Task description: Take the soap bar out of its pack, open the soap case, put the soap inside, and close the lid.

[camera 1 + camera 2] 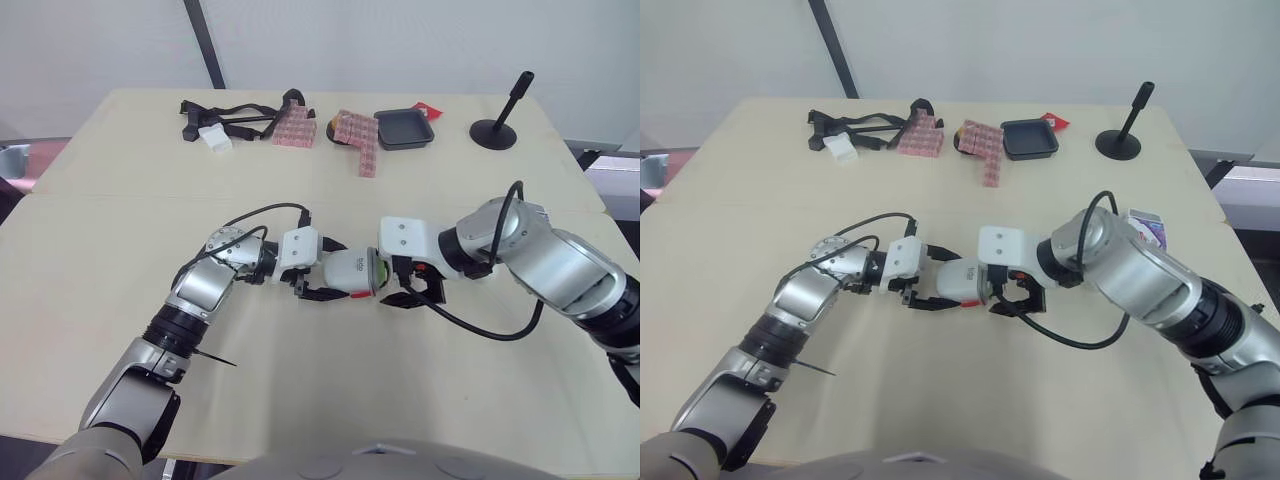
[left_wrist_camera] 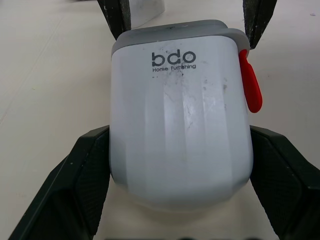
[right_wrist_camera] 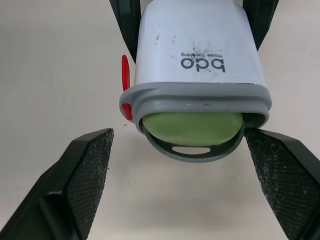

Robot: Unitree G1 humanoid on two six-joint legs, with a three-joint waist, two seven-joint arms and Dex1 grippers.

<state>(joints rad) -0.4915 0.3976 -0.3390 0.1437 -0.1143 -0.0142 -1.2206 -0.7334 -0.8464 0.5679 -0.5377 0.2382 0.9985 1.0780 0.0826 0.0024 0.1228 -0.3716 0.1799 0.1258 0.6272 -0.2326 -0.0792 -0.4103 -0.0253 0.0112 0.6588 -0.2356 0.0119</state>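
So, pinching the soap case (image 2: 180, 125) with the left gripper (image 1: 325, 269) midway across the table (image 1: 330, 395), green soap (image 3: 192, 127) poking out of the open end.
Clamping it by the two long sides; holding the right gripper (image 3: 178, 165) spread wide either side of that end, touching nothing. Probably hard glossy plastic: light, stiff, slippy, so best squeezed flat on the sides, clear of the red latch (image 2: 250, 87). Probably waxy, dentable soap, so better to push the grey tray (image 3: 192, 153) under it.

Bench (image 1: 120, 240) layout.
Soap case (image 1: 352, 272), soap (image 3: 192, 127) in it, lies mid-bench between left gripper (image 2: 179, 132) and right gripper (image 3: 177, 145); tray (image 1: 404, 129) and stand (image 1: 497, 125) behind it.
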